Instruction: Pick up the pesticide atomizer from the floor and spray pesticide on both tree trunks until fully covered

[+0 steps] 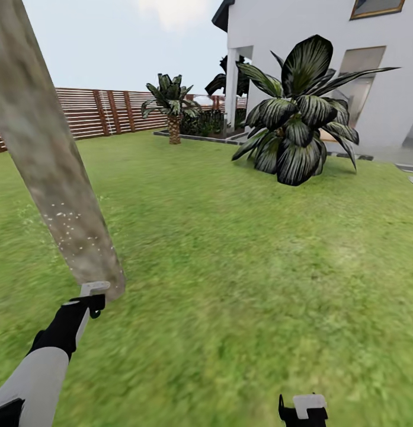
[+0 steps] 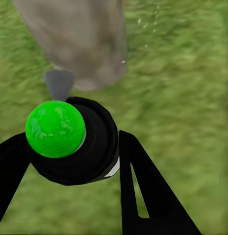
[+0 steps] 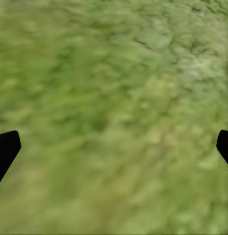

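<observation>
A leaning grey-brown tree trunk (image 1: 49,154) fills the left of the head view. Whitish pesticide specks (image 1: 70,228) dot its lower part and drift over the grass beside the trunk (image 2: 84,39) in the left wrist view. My left gripper (image 1: 90,296) is close to the trunk's base. In the left wrist view the left gripper (image 2: 72,147) is shut on the pesticide atomizer (image 2: 89,147), a black bottle whose round top shows green, with a grey nozzle toward the trunk. My right gripper (image 1: 304,409) hangs low over the lawn. Its black fingertips (image 3: 6,149) stand wide apart, open.
A large striped palm plant (image 1: 298,118) stands ahead to the right, and a smaller one (image 1: 170,104) is by the brown slat fence (image 1: 105,112). A white house (image 1: 325,59) lies behind. Open lawn (image 1: 230,284) spreads right of the trunk.
</observation>
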`<state>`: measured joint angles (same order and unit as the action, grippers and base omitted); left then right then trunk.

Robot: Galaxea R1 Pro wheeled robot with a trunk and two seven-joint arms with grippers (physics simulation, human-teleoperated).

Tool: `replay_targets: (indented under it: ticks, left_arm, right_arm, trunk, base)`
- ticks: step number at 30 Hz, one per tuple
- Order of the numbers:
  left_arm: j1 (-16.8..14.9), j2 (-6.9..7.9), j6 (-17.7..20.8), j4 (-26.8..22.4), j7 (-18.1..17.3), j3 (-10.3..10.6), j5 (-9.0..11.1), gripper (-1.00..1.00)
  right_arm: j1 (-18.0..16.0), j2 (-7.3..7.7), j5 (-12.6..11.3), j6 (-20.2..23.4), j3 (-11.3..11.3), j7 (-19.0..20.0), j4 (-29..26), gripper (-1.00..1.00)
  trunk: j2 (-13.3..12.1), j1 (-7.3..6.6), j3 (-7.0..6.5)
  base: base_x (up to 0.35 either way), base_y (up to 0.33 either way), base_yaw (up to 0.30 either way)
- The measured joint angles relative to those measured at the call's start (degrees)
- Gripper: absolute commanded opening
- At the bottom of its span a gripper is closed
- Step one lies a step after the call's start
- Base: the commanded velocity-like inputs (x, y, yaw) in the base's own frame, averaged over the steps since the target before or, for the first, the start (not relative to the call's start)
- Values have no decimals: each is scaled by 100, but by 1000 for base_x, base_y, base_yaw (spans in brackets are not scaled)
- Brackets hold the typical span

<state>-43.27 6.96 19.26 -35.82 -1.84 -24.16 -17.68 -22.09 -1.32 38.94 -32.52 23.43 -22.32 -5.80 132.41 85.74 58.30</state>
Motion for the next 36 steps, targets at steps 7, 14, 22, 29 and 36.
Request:
replay_targets:
  ticks: [7,14,22,29,36]
  left_arm:
    - [27,12,-2,8,2,-10,1,-100]
    - [169,58,-6,6,116,-203,-15,-100]
    - [188,26,-21,-4,173,-314,-7,-100]
    - [188,-1,-27,-4,178,-309,3,-100]
    - [192,-2,-27,-4,178,-300,3,-100]
  right_arm:
    - [2,0,0,0,-4,0,0,100]
    - [1,0,0,0,-2,0,-2,100]
    - [-1,0,0,0,-5,0,-2,100]
    - [1,0,0,0,-3,0,-1,100]
    - [-1,0,0,0,-3,0,0,100]
  trunk:
    - [0,0,0]
    - [0,0,0]
    - [0,0,0]
    - [0,0,0]
    - [0,0,0]
  base:
    - [227,-208,272]
    - [209,-206,146]
    - [176,-223,62]
    - [97,-262,271]
    - [93,-265,152]
